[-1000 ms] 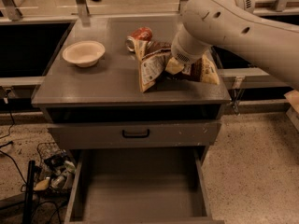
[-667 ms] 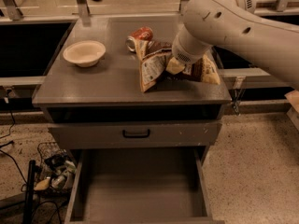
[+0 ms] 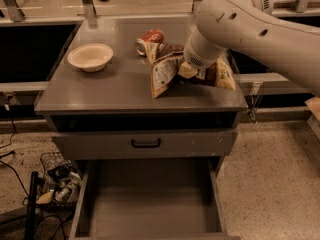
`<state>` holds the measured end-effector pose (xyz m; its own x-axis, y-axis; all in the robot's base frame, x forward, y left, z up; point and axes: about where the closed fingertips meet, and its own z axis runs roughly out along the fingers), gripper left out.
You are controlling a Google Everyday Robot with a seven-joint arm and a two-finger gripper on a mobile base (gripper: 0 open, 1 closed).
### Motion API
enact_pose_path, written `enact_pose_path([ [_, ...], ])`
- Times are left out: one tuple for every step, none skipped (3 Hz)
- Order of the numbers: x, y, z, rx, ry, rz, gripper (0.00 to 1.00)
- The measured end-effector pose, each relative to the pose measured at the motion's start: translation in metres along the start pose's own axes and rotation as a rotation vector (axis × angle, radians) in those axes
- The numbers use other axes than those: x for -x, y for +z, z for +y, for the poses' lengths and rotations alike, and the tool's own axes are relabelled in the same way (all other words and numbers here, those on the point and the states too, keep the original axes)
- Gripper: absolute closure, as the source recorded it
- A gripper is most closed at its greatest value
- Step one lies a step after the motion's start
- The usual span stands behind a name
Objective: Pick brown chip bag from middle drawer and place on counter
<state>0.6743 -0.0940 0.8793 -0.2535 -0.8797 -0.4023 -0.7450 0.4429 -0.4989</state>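
The brown chip bag [image 3: 167, 69] lies on the counter [image 3: 115, 86], right of centre, its white label panel facing front-left and a tan-yellow corner [image 3: 225, 79] sticking out on the right. My gripper [image 3: 194, 66] is at the end of the white arm, down on the bag's middle and mostly hidden by the wrist. The middle drawer [image 3: 150, 199] is pulled out below, with nothing on its floor.
An orange-red soda can [image 3: 149, 38] lies on its side just behind the bag. A cream bowl [image 3: 90, 56] sits at the counter's left. A closed drawer front with a black handle [image 3: 146, 143] is under the counter. A wire basket [image 3: 57, 181] stands on the floor at left.
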Motion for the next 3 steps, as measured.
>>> enact_pose_path([
  [0.0, 0.0, 0.0, 0.0, 0.0, 0.0, 0.12],
  [0.0001, 0.0, 0.0001, 0.0, 0.0, 0.0, 0.0],
  [0.0001, 0.0, 0.0001, 0.0, 0.0, 0.0, 0.0],
])
